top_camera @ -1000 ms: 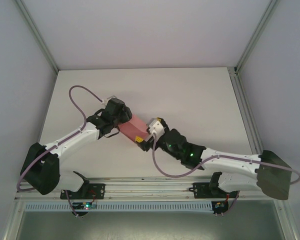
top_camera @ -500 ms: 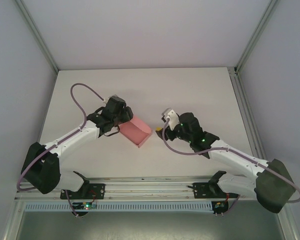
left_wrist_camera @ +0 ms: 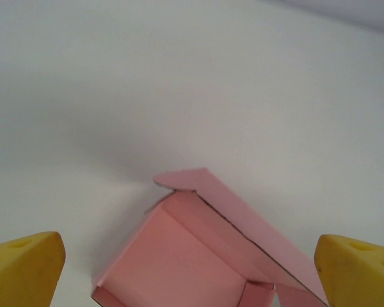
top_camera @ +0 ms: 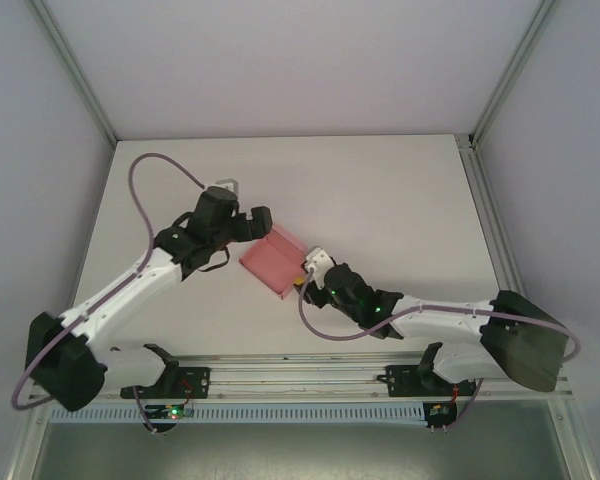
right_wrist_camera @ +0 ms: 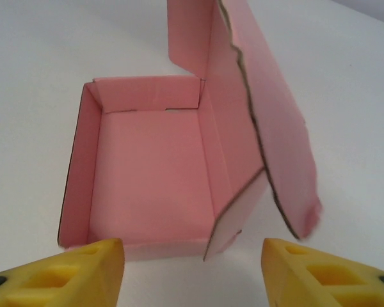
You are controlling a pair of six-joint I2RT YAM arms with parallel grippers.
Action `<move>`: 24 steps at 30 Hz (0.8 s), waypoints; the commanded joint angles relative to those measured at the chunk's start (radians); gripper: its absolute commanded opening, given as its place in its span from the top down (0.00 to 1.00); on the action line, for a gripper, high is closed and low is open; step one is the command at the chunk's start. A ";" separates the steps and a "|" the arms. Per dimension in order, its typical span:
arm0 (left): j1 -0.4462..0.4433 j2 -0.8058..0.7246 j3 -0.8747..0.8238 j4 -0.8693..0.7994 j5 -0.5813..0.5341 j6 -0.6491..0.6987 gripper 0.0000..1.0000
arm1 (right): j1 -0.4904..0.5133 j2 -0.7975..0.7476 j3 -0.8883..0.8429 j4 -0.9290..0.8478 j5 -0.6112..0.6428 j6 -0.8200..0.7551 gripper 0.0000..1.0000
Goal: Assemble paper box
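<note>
The left gripper [top_camera: 257,222] stands wide open and holds nothing. In its wrist view the two yellow fingers [left_wrist_camera: 25,268] sit at the far lower corners, at about 8 and 4 o'clock. The paper box [top_camera: 272,258] lies between and beyond them, touching neither.

The right gripper [right_wrist_camera: 192,275] is also parted, less widely, and grips nothing. Its yellow tips are at about 7 and 5 o'clock in its wrist view, and bare white table [top_camera: 380,180] shows between them. The near wall of the box lies just past the tips, and whether the left tip touches that wall cannot be told.

Seen from above, the box rests on the table a little left of the middle, turned cornerwise. The left gripper is just beside it at about 10 o'clock, and the right gripper is close against its opposite corner at about 4 o'clock.

The box is pink thin card, folded into a shallow open tray with its four low walls upright. In the right wrist view a lid flap [right_wrist_camera: 275,128] rises from the tray's 3 o'clock side and leans outward, away from the hollow, with its free edge uneven. A smaller upright panel stands behind the tray's far corner at about 1 o'clock. The inside of the tray is bare.

A purple cable [top_camera: 160,165] loops above the left arm at about 11 o'clock of the box.
</note>
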 commanded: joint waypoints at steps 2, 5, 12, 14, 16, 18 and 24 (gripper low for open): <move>0.026 -0.074 -0.035 -0.057 -0.113 0.120 0.01 | 0.012 0.055 0.067 0.061 0.171 0.060 0.50; 0.051 -0.103 -0.072 -0.063 -0.087 0.150 0.00 | 0.012 0.068 0.097 0.017 0.250 0.082 0.60; 0.102 -0.076 -0.150 0.050 0.091 0.252 0.00 | -0.038 0.068 0.161 -0.049 0.240 0.051 0.95; 0.127 -0.041 -0.153 0.087 0.145 0.288 0.03 | -0.086 0.075 0.180 -0.066 0.167 0.041 1.00; 0.156 0.000 -0.146 0.131 0.206 0.306 0.08 | -0.140 0.083 0.196 -0.071 0.085 0.028 1.00; 0.182 0.053 -0.122 0.155 0.263 0.328 0.15 | -0.180 0.091 0.209 -0.071 0.023 -0.002 1.00; 0.208 0.224 -0.051 0.258 0.439 0.386 0.36 | -0.293 0.143 0.266 -0.072 -0.214 -0.097 1.00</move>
